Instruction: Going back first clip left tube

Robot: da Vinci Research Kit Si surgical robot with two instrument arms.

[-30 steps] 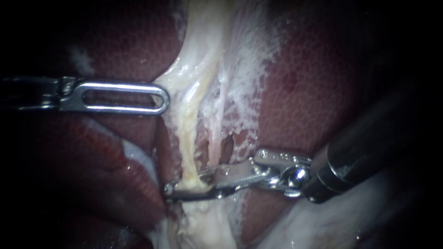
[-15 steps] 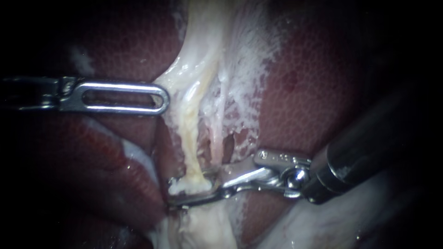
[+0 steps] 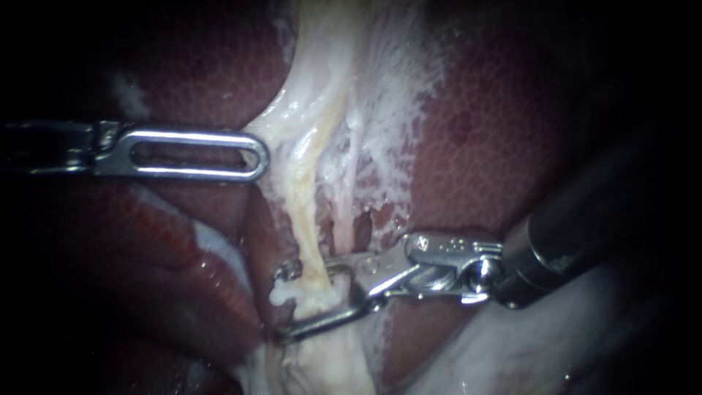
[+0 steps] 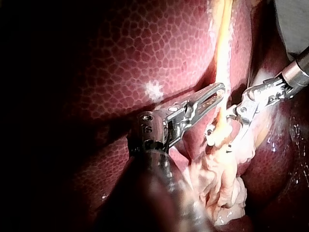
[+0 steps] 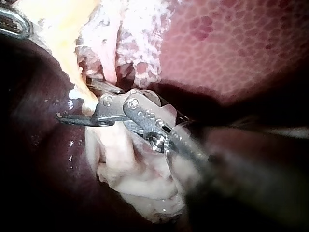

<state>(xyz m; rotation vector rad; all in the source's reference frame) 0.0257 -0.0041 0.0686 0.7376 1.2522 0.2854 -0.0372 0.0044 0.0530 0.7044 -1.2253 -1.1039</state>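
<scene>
The right instrument (image 3: 284,303) has its jaws parted, one on each side of the left tube (image 3: 306,241), which crosses the gap between them. The left wrist view shows the left instrument's (image 4: 219,92) tip just beside that tube. Whether it grips anything there I cannot tell.
</scene>
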